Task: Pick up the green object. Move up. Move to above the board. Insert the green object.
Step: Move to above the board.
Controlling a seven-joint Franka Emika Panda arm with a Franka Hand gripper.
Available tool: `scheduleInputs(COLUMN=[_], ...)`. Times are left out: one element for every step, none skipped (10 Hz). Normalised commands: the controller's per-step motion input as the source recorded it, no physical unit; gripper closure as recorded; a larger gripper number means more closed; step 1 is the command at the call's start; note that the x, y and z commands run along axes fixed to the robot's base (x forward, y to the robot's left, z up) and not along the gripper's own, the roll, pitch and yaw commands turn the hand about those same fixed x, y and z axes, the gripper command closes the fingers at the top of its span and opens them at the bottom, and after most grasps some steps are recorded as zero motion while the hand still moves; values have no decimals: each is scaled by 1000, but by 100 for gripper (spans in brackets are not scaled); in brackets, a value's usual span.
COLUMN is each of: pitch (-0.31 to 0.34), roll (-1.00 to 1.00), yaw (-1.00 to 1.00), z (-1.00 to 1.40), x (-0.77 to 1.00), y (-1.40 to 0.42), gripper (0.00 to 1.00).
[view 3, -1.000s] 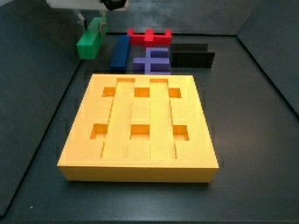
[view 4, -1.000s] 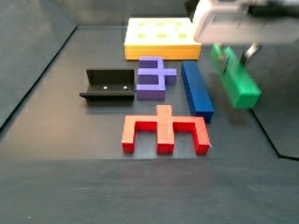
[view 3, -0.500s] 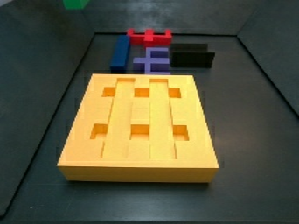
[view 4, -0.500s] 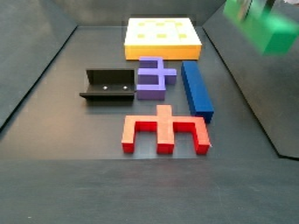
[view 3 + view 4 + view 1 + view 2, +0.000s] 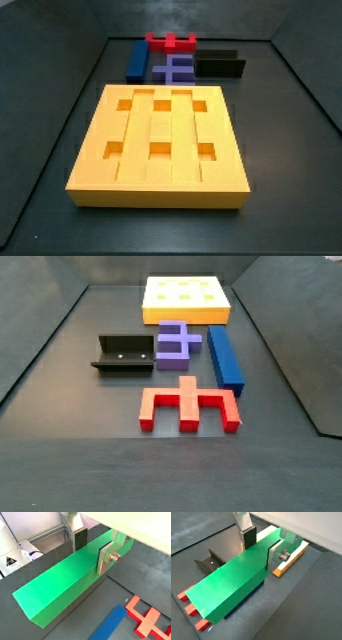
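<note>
the hand (image 5: 93, 543) is clamped on the green bar (image 5: 67, 579), its silver fingers (image 5: 105, 556) pressing the two long side faces; both are out of frame in both side views. the hold sits near the middle, so the bar juts out past the fingers on both sides. the bar looks rigid, smooth and light, a solid block likely to pivot in the pads if knocked; the hold near its middle helps steady it. below the hand lie the blue bar (image 5: 113, 623), the red piece (image 5: 148, 622) and the fixture (image 5: 208, 561). the board (image 5: 162, 146) waits on the floor.
</note>
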Motion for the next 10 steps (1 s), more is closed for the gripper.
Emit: scheduleInputs(pitch=[171,171,215,206,196,176,161,156,162,159], roll=[93,118,122,-16,13,31,3,8,40,72], yaw=[-91,-69,-22,-17,-9,5,6,8,9,9], z=[214,188,176,186,197,203,206,210,152,84], x=[819,820,861,903,889,885,920,950,687,374], y=[-1400,-1400,-1400,-1400,-1400,-1400,-1400,-1400,-979,-460], gripper=[100,100,100,100,100,100,100,100,100,100])
